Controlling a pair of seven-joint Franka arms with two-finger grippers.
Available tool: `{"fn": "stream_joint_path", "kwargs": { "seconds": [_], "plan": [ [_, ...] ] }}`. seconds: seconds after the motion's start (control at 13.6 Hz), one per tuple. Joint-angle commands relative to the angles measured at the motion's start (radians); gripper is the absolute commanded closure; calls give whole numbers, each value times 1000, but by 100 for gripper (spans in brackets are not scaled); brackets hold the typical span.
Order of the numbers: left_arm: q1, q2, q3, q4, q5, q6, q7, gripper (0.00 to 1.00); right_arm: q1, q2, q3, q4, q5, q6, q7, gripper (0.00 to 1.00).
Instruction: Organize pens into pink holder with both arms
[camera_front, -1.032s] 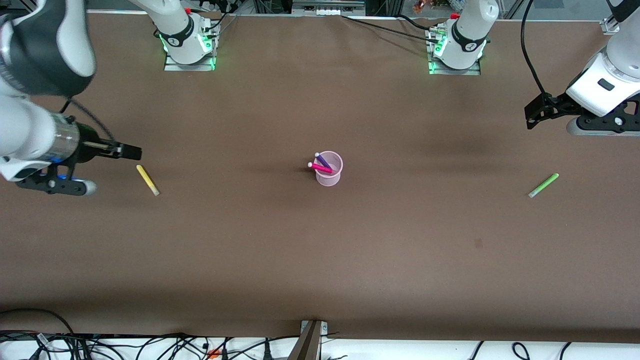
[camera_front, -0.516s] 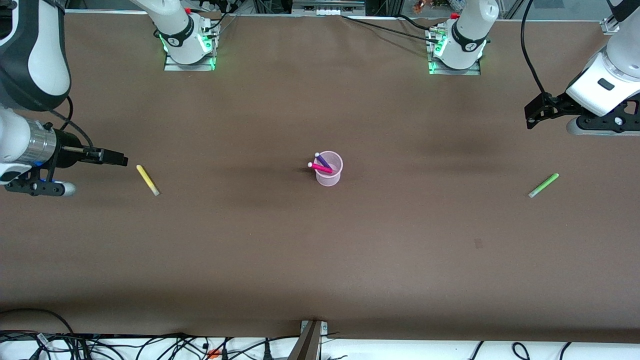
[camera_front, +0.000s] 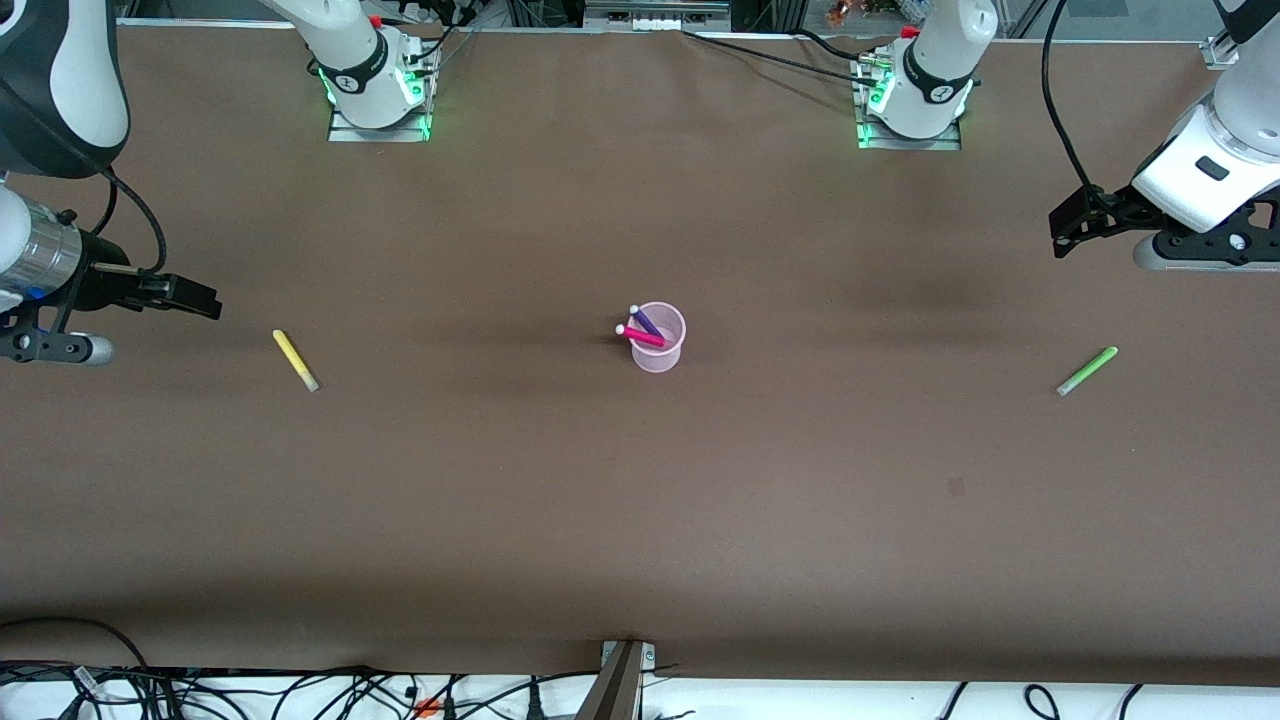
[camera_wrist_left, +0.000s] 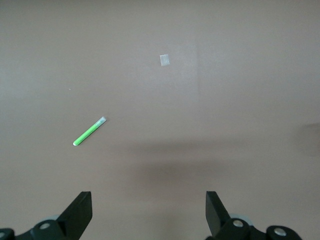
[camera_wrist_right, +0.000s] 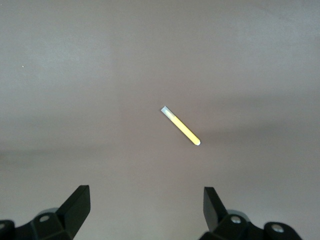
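The pink holder (camera_front: 658, 338) stands mid-table with the magenta pen (camera_front: 640, 336) and the purple pen (camera_front: 646, 320) leaning in it. The yellow pen (camera_front: 295, 360) lies flat toward the right arm's end of the table; it also shows in the right wrist view (camera_wrist_right: 181, 126). The green pen (camera_front: 1087, 370) lies flat toward the left arm's end; it also shows in the left wrist view (camera_wrist_left: 89, 131). My right gripper (camera_front: 200, 297) is open and empty, up in the air beside the yellow pen. My left gripper (camera_front: 1062, 228) is open and empty, up over the table's end.
A small pale mark (camera_wrist_left: 164, 60) is on the brown table surface (camera_front: 640, 500). Both arm bases (camera_front: 375, 90) stand along the table's edge farthest from the front camera. Cables lie along the white strip nearest the camera.
My right gripper has drawn back toward its end of the table, away from the yellow pen. The left arm has not moved. The pens and holder stay put.
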Motion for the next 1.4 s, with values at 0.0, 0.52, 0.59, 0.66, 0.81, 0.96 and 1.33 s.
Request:
{"fn": "stream_joint_path", "kwargs": {
  "seconds": [0.0, 0.52, 0.59, 0.66, 0.81, 0.96, 1.33],
  "plan": [
    [-2, -11, 2, 8, -21, -16, 22, 0, 9, -26, -3, -25, -8, 27, 5, 0],
    [-2, -9, 2, 8, -23, -13, 22, 0, 11, -23, -7, 22, -4, 24, 49, 1],
    [-2, -9, 2, 8, -23, -11, 24, 0, 9, -18, -6, 30, -13, 20, 28, 1],
    [-2, -9, 4, 8, -26, -9, 24, 0, 9, -14, -4, 62, -7, 10, 38, 1],
    [-3, -9, 2, 8, -26, -13, 24, 0, 6, -11, -6, 67, -5, 3, 42, 0],
    [-3, -9, -7, 8, -26, -14, 19, 0, 8, -11, -4, 70, -5, 3, 43, 0],
    [-2, -9, -19, 8, -27, -16, 5, 0, 6, -9, -6, 73, -5, 3, 46, 0]
  ]
}}
